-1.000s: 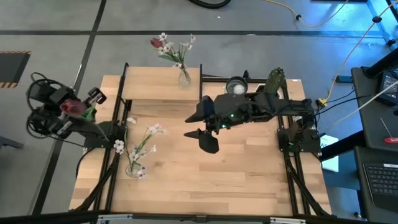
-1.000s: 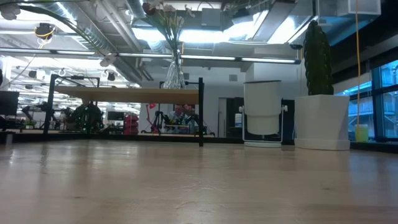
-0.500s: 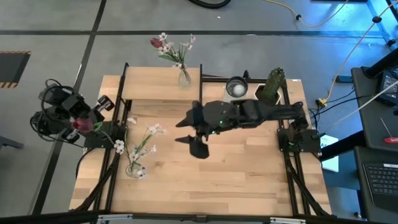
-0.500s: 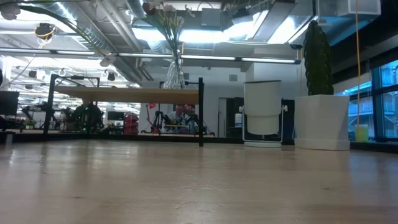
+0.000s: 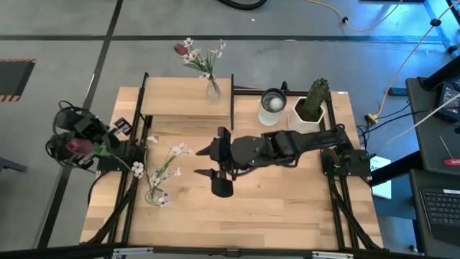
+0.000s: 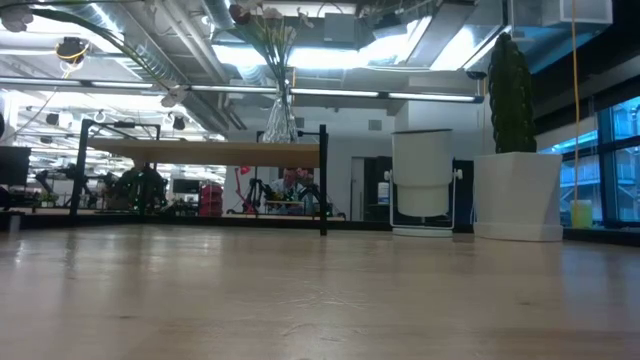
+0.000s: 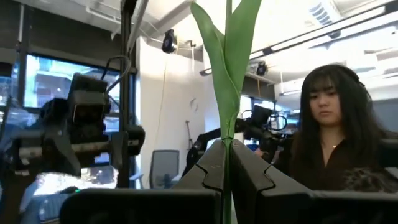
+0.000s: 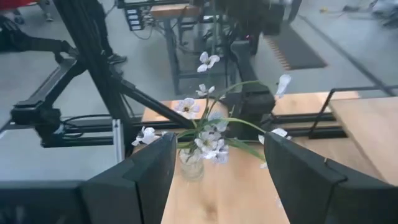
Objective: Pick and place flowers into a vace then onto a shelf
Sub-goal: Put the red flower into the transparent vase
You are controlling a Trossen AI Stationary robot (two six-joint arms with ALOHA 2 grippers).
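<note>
LEFT hand (image 7: 225, 171): pressed together, pinching tulip stem (image 7: 227, 81), thin, light, easily crushed | RIGHT hand (image 5: 210, 164): spread, over tabletop (image 5: 287, 201) | vase of white flowers (image 8: 200, 138): just ahead of right hand, glass, fragile; grasp low on body.

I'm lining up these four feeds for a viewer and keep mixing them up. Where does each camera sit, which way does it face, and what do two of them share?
High view: overhead, straight down on both dark arms.
Low view: tabletop height, level across to the raised light-wood shelf; no arm shows.
Left wrist view: off the table's left edge; the shut left gripper clamps a green tulip stem.
Right wrist view: over mid-table; the open right gripper faces the clear glass vase of white blossoms.
Shared: that vase also shows in the high view.
</note>
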